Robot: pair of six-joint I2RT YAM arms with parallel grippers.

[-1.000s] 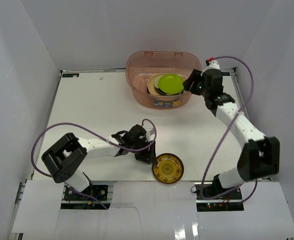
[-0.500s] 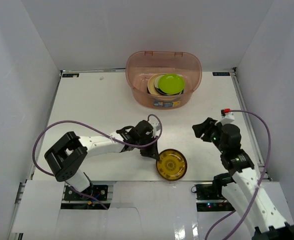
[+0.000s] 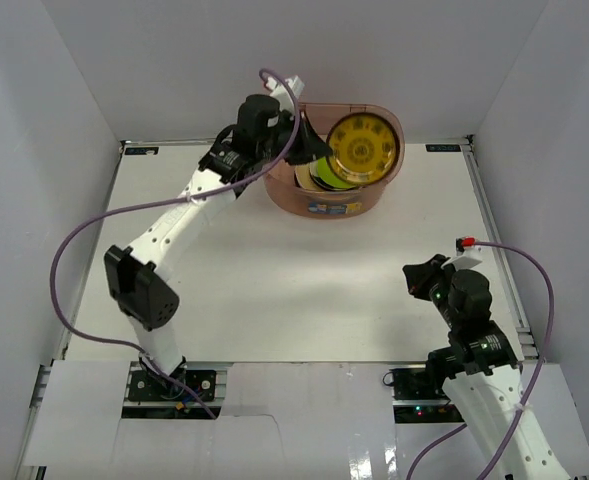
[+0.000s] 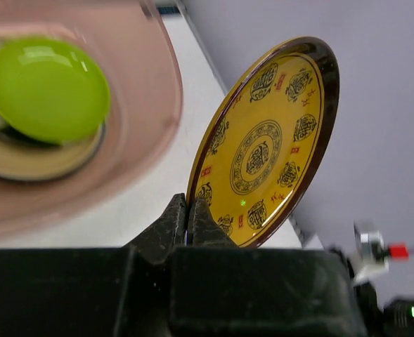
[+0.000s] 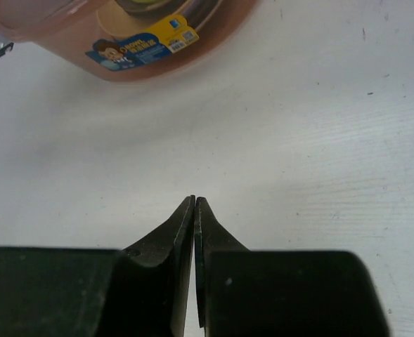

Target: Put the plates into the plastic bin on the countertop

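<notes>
My left gripper (image 3: pixel 309 150) (image 4: pixel 190 210) is shut on the rim of a gold patterned plate (image 3: pixel 362 148) (image 4: pixel 266 144), holding it tilted on edge above the plastic bin (image 3: pixel 279 135) (image 4: pixel 147 105) (image 5: pixel 59 17). Inside the bin lies a stack of plates with a lime green plate (image 3: pixel 326 175) (image 4: pixel 46 88) on top. My right gripper (image 3: pixel 419 275) (image 5: pixel 195 205) is shut with nothing in it, low over the white countertop (image 3: pixel 274 270) (image 5: pixel 298 140) at the near right.
White walls enclose the countertop on three sides. The bin stands at the back middle, its label (image 3: pixel 324 209) (image 5: pixel 133 43) facing the arms. Purple cables trail from both arms. A metal frame edge (image 3: pixel 489 230) runs along the right side.
The left arm lifted the gold plate from the near table edge up over the bin at the back. The right arm drew back from the bin to the near right, and its gripper shut.
</notes>
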